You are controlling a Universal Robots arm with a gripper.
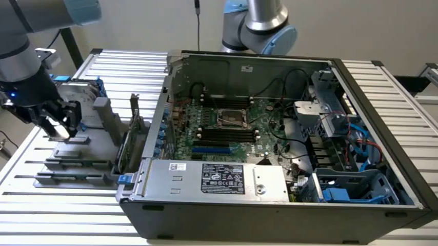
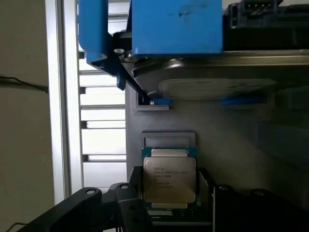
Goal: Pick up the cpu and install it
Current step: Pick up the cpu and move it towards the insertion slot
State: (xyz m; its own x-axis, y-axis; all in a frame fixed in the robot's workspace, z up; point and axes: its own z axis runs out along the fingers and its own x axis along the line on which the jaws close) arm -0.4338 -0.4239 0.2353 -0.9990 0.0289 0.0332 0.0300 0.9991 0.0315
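The cpu (image 2: 169,178), a small square chip with a dull silver top and a green edge, lies flat between my gripper's (image 2: 170,193) two black fingers (image 2: 131,205), which press on its two opposite sides. An empty grey recess (image 2: 169,139) in the parts tray shows just beyond it. In the exterior view my gripper (image 1: 60,130) hangs low over the grey tray (image 1: 82,154) at the exterior view's left, outside the open computer case. The motherboard's bare cpu socket (image 1: 233,118) sits in the middle of the case.
The open computer case (image 1: 274,205) stands to the exterior view's right of the tray, its wall between gripper and socket. A hard drive with blue rails (image 2: 176,24) stands at the tray's back. Upright cards (image 1: 131,133) stand beside the case. A second arm (image 1: 263,25) hangs behind the case.
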